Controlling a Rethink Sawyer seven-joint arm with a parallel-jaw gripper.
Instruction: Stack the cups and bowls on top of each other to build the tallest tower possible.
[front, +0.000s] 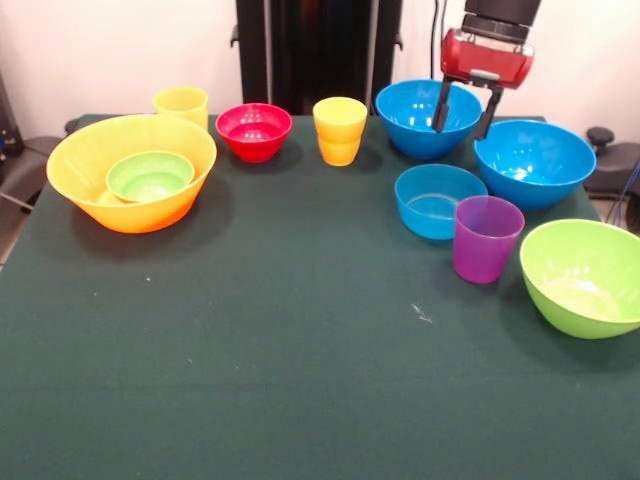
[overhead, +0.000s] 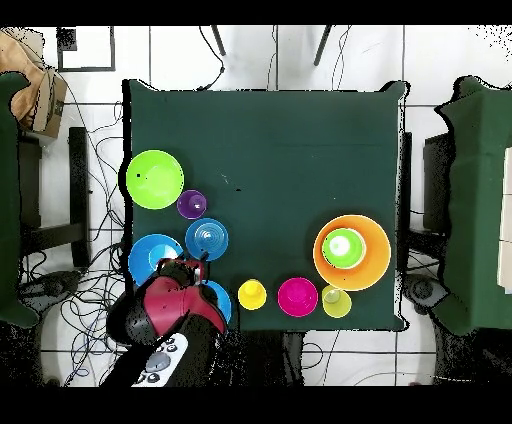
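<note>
Fingers (front: 442, 105) spread and empty hang over two upright blue bowls (front: 428, 117) near the worktop (front: 300, 340) edge, open cloth beyond.

Bright, even overhead light; glossy bowls (front: 533, 163) show glare and cast soft shadows.

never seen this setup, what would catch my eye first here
Probably the big orange bowl at the front view's left, with a small green bowl sitting inside it. Next, the red pincer, open, hanging over the blue bowls at upper right, and the lime bowl at the right edge.
</note>
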